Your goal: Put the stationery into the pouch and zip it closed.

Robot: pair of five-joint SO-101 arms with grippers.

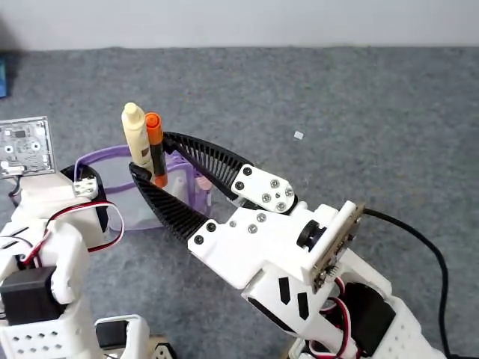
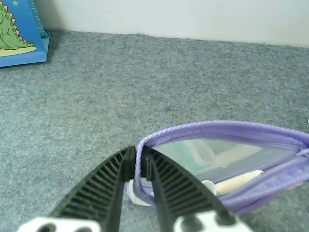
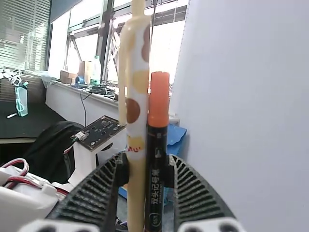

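Frame left: right gripper clamps cream pen and orange marker upright over pouch. Beside it, left gripper pinches pouch rim.

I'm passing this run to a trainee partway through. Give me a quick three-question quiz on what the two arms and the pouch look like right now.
1. True or false: the left gripper is shut on the rim of the purple pouch.
2. What does the right gripper hold? A) nothing B) a pair of scissors C) an orange marker and a spotted cream pen, both upright
3. Fill in: the pouch is ____ (open or zipped shut).
Key: 1 true; 2 C; 3 open.
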